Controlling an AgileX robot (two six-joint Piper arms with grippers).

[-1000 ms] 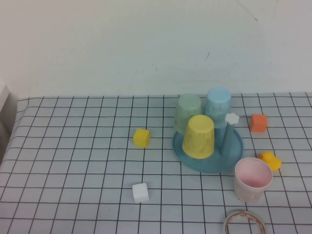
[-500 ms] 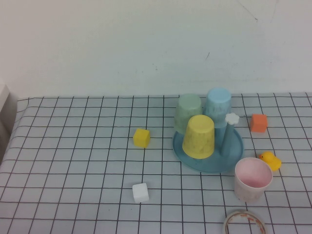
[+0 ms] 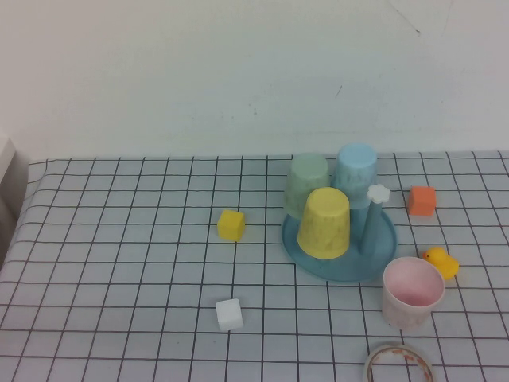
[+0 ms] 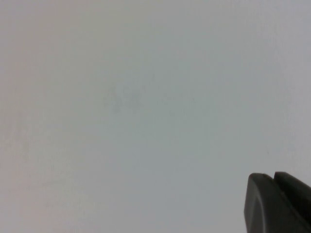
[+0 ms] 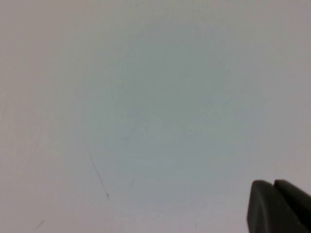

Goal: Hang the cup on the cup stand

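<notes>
**A:** Three cups already sit upside down on the cup stand [image 3: 338,267]: a green cup [image 3: 307,185], a yellow cup [image 3: 324,223] and a light blue cup [image 3: 355,175]. Take me across the table from left to right.

**B:** First the white cube [image 3: 229,313] and the yellow block [image 3: 231,224], then the stand, with one free peg [image 3: 371,227] topped by a white flower tip [image 3: 379,192]. Right of that are the orange block [image 3: 421,200] and the rubber duck [image 3: 441,262]. The cup [image 3: 412,292] stands mouth up just beside the stand's near right rim, apart from it.

**A:** And the arms?

**B:** Neither shows from above. The left gripper [image 4: 277,201] and right gripper [image 5: 278,204] each appear only as a dark tip against the blank wall, jaws pressed together, holding nothing.

**A:** So how should the pick go?

**B:** I'd judge the right arm is nearer. Open wide, take the cup by its wall, mind the duck close behind, lift clear, turn it over and lower it over the free peg without knocking the yellow cup.

**A:** Anything unclear?

**B:** The pegs under the three cups are hidden, and a roll of tape [image 3: 400,362] is cut off at the near edge.
</notes>
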